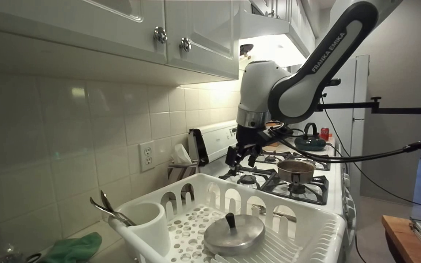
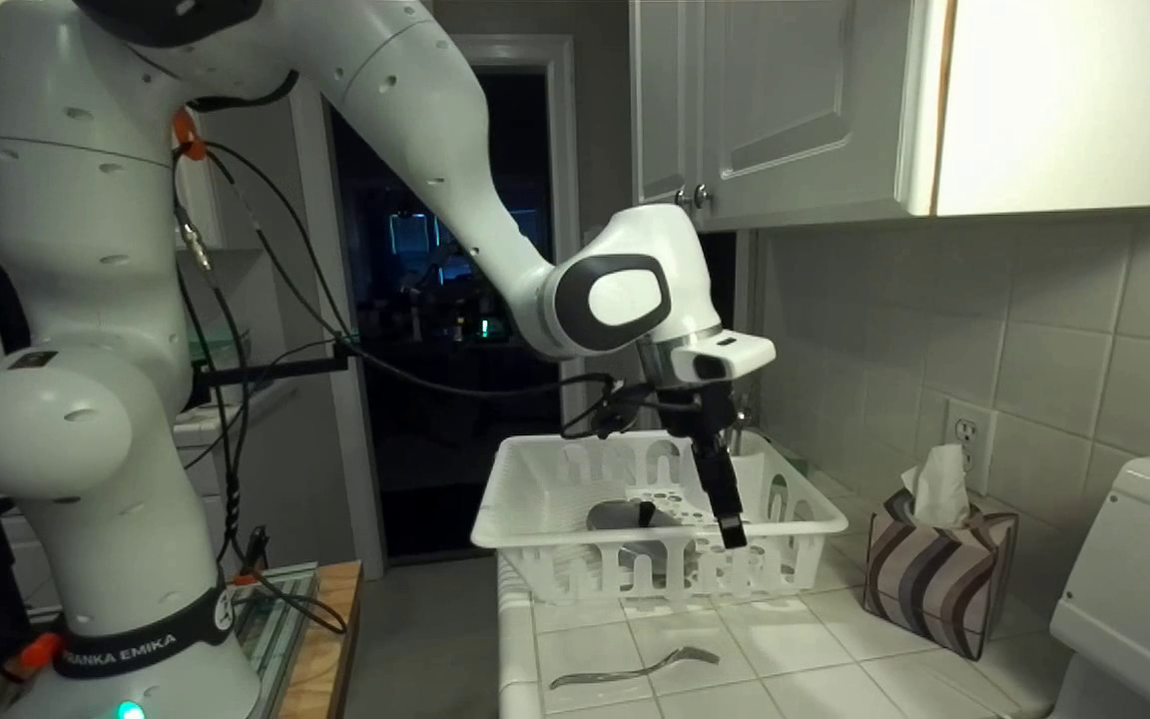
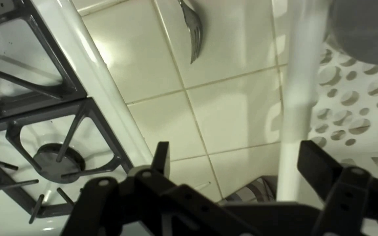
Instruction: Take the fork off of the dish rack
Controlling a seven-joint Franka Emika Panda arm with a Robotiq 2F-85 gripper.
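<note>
The white dish rack point(image 1: 244, 193) stands on the tiled counter and shows in both exterior views point(image 2: 575, 537). A metal fork point(image 2: 635, 672) lies flat on the counter beside the rack, outside it; the wrist view shows its tines point(image 3: 194, 29), with the handle end cut off. My gripper point(image 3: 233, 154) is open and empty. In an exterior view point(image 2: 732, 529) it hangs pointing down near the rack's stove-side rim, above the counter and apart from the fork. In the wrist view, the rack's rim point(image 3: 302, 82) runs between the fingers, below them. Metal utensils point(image 1: 108, 210) stand at the rack's utensil cup point(image 1: 144, 215); their kind is unclear.
A metal lid point(image 1: 236, 235) with a black knob lies in the rack. A striped tissue box point(image 2: 934, 574) stands by the wall. The stove has black grates point(image 3: 87, 108) and a pan point(image 1: 296, 171). Cabinets point(image 1: 201, 40) hang above the counter. A green cloth point(image 1: 75, 248) lies beside the rack.
</note>
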